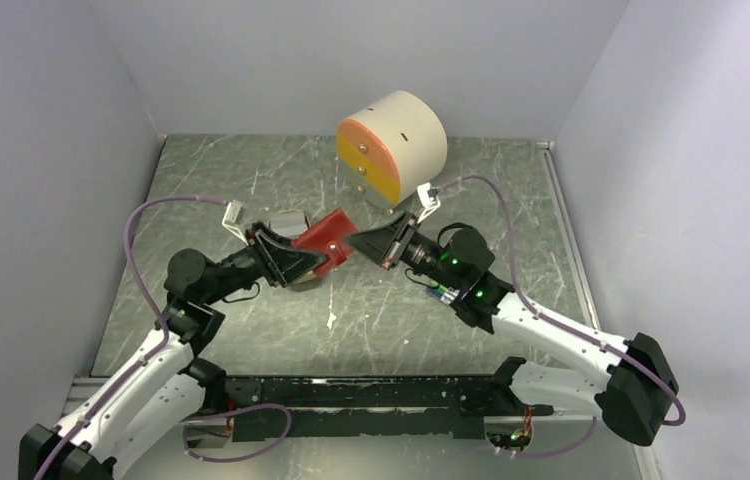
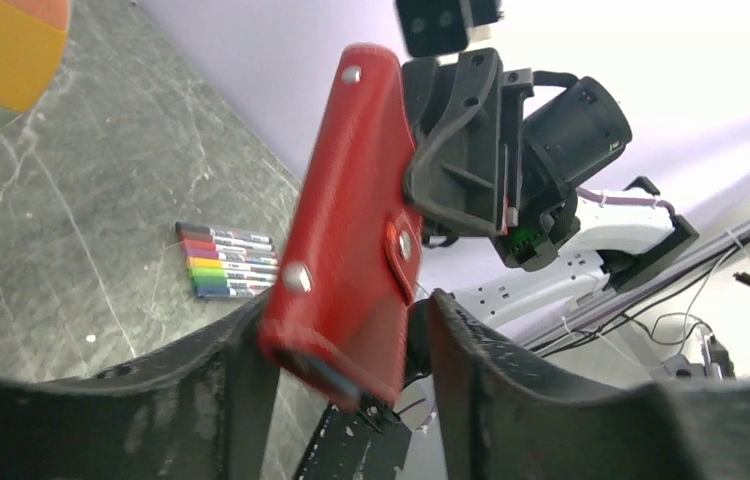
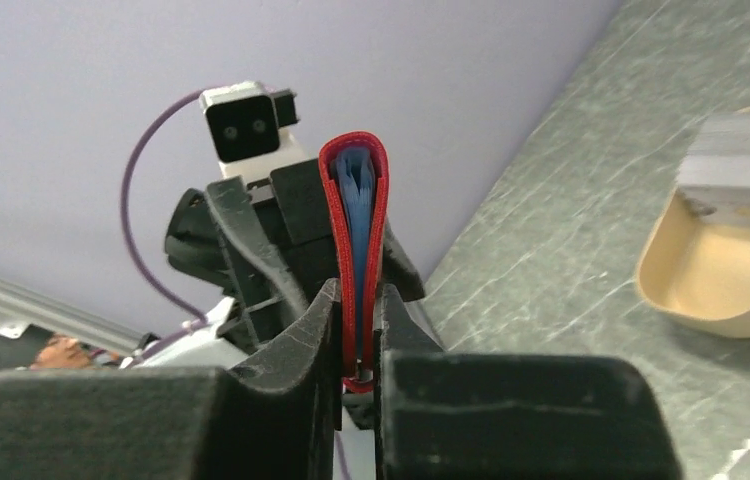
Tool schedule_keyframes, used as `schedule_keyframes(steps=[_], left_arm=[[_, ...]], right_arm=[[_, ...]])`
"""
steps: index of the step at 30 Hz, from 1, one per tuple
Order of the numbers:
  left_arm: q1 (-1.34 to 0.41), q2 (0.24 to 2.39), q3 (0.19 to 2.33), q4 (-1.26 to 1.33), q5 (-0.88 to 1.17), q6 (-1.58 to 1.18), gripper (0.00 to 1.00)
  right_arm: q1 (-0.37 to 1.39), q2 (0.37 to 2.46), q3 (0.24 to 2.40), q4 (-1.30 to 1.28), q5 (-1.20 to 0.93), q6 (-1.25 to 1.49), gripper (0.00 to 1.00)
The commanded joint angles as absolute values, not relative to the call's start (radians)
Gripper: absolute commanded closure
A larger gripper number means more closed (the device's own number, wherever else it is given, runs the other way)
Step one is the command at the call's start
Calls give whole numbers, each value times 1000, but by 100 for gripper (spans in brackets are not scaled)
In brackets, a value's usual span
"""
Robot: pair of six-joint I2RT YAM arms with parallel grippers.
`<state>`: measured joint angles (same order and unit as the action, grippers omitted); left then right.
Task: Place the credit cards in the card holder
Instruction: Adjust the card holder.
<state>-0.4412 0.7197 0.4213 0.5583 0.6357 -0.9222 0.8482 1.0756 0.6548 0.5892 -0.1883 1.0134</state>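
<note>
The red card holder (image 1: 329,237) hangs folded above the table between both grippers. My right gripper (image 1: 359,243) is shut on one end of it; in the right wrist view its fingers (image 3: 356,292) clamp the red edges, with pale blue pockets showing inside the card holder (image 3: 356,200). My left gripper (image 2: 346,315) stands open around the other end of the card holder (image 2: 351,220), with a gap at its right finger. A grey stack of credit cards (image 3: 741,165) lies in a tan tray (image 3: 711,280), partly seen as the credit cards (image 1: 289,217) behind my left gripper (image 1: 323,258).
A beige cylinder with an orange and yellow face (image 1: 391,148) stands at the back middle of the table. A bundle of rainbow-coloured markers (image 2: 226,262) lies on the grey marbled table. Pale walls close in the left, back and right sides.
</note>
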Motion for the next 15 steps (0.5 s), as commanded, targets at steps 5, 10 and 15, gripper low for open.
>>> schedule_keyframes(steps=[5,10,15], left_arm=[[-440,652,516,187,624,-914,35],[-440,633,536,140,671,-884,34],[-440,656,617,14,708,-759,32]], right_arm=[[682,1032,775,387,-600,650,100],[643,1102,887,178,-863,441,100],[634,1169,964,38,-969,318,100]])
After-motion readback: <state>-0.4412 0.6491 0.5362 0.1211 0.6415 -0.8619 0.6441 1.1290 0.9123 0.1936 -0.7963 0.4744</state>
